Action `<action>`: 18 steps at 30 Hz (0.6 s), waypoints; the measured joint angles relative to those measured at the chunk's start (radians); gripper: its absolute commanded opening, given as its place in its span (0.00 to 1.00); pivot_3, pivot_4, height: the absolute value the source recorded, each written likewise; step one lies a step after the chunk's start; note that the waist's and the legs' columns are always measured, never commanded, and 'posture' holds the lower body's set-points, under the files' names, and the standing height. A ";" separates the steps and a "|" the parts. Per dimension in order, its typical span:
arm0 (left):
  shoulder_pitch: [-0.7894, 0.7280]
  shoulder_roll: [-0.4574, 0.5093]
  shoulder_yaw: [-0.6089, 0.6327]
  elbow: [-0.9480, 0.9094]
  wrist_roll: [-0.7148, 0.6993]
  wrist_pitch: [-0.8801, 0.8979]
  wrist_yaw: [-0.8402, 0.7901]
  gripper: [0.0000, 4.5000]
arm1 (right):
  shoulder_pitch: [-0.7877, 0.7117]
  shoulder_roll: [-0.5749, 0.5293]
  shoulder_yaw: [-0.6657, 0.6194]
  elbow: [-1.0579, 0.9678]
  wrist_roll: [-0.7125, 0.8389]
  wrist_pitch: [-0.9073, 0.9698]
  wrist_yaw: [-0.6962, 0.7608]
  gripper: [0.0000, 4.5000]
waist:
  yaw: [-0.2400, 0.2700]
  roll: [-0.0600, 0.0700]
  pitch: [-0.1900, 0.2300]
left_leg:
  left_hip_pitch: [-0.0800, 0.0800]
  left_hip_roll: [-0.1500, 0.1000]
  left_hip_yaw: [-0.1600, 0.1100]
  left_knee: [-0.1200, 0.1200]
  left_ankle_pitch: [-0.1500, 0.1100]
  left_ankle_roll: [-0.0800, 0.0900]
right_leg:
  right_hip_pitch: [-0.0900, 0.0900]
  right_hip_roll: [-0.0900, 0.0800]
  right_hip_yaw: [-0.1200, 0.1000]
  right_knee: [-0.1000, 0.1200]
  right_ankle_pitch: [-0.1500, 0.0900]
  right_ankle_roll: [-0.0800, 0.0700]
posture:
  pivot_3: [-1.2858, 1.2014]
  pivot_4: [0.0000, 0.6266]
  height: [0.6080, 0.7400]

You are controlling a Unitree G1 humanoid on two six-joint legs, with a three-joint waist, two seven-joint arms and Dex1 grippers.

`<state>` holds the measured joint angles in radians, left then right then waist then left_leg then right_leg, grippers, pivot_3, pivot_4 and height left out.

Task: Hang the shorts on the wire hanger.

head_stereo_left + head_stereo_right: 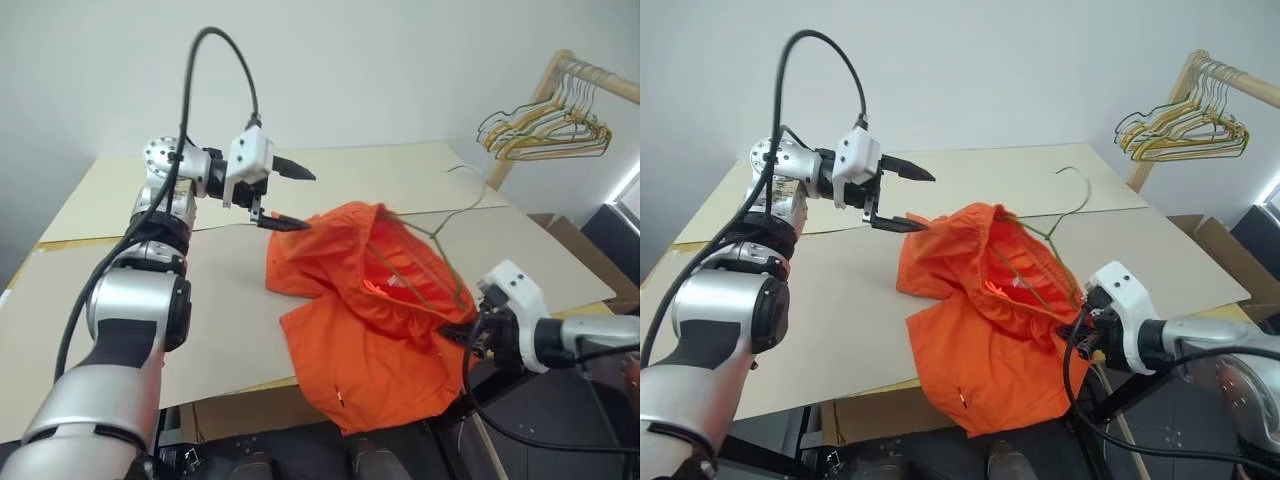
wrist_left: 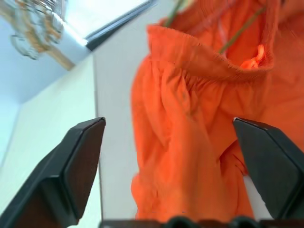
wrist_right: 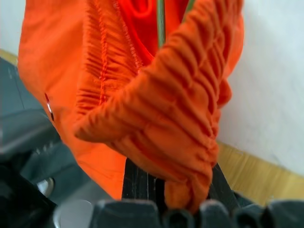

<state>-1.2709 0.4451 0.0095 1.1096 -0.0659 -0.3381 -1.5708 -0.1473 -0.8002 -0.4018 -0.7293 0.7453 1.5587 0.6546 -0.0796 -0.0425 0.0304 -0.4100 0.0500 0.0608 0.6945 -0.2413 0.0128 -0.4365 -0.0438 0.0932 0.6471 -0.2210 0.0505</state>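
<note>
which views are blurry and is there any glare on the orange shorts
Left wrist view: the bright orange fabric shorts look soft, and the window patch behind is washed out. Right wrist view: the gathered waistband is close and slightly soft, the dark base below blurred. Left eye view: sharp; no glare, only a brighter glow inside the shorts beside the thin green wire hanger.

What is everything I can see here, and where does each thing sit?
shorts: one, bright orange, crumpled on the table, one side draped over its near edge.
wire hanger: one, dull green, hook on the table beyond the shorts, its wire running into the waistband.
bunched hangers: several, gold and greenish, on the wooden rail at far right.
table: one, pale beige, under everything.
cardboard box: one, brown, on the floor right of the table.
left gripper: one, black fingers, open, just left of the shorts.
right gripper: one, black fingers, shut on the shorts' waistband.
</note>
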 measured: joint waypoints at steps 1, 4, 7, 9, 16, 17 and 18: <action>0.024 0.000 0.015 -0.050 -0.026 0.049 0.002 0.99 | 0.015 0.030 -0.041 -0.013 0.013 0.021 -0.018 0.00 | 0.005 0.000 0.000 | 0.000 0.000 0.000 0.000 0.000 0.000 | 0.000 0.000 0.000 0.000 0.000 0.000 | 0.50 0.00 1.00; 0.131 0.001 0.037 -0.253 -0.121 0.247 0.004 0.99 | 0.079 0.064 -0.152 -0.024 0.055 0.048 -0.080 0.00 | 0.012 0.000 0.000 | 0.001 0.000 0.000 0.000 0.000 0.000 | 0.000 0.000 0.000 0.000 0.000 0.000 | 0.49 0.00 1.00; 0.236 -0.008 0.047 -0.486 -0.222 0.464 0.034 0.99 | 0.120 0.062 -0.260 -0.020 0.104 0.048 -0.147 0.00 | 0.014 0.000 0.000 | 0.002 0.000 0.000 0.000 0.000 0.000 | 0.002 -0.001 0.000 0.000 0.000 0.000 | 0.49 0.00 1.00; 0.279 -0.015 0.048 -0.615 -0.284 0.583 0.060 0.99 | 0.134 0.061 -0.301 -0.003 0.126 0.048 -0.207 0.00 | 0.010 0.000 0.000 | 0.004 0.000 0.000 0.000 0.000 0.000 | 0.004 0.000 0.000 0.000 -0.001 0.002 | 0.49 0.00 1.00; 0.349 -0.072 0.053 -0.848 -0.440 0.830 0.214 0.99 | 0.098 0.077 -0.421 0.197 0.182 0.048 -0.550 0.00 | 0.007 0.002 -0.001 | 0.013 0.000 0.000 -0.002 0.000 0.000 | 0.013 0.000 0.001 -0.003 -0.002 0.002 | 0.48 0.00 1.00; 0.350 -0.079 0.054 -0.861 -0.450 0.842 0.228 0.99 | 0.087 0.076 -0.436 0.213 0.199 0.048 -0.579 0.00 | 0.006 0.003 -0.001 | 0.013 0.000 0.000 -0.002 0.000 0.000 | 0.013 0.000 0.001 -0.003 -0.002 0.002 | 0.48 0.00 1.00; 0.351 -0.089 0.054 -0.876 -0.458 0.848 0.247 0.99 | 0.075 0.067 -0.452 0.236 0.234 0.048 -0.622 0.00 | 0.006 0.003 -0.002 | 0.013 0.000 0.000 -0.003 0.000 0.000 | 0.013 0.000 0.001 -0.004 -0.002 0.002 | 0.48 0.00 1.00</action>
<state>-0.9199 0.3565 0.0633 0.2337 -0.5244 0.5100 -1.3235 -0.0720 -0.7337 -0.8541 -0.4934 0.9789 1.6068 0.0324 -0.0738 -0.0391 0.0287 -0.3971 0.0499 0.0611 0.6917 -0.2414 0.0129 -0.4234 -0.0439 0.0939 0.6429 -0.2226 0.0524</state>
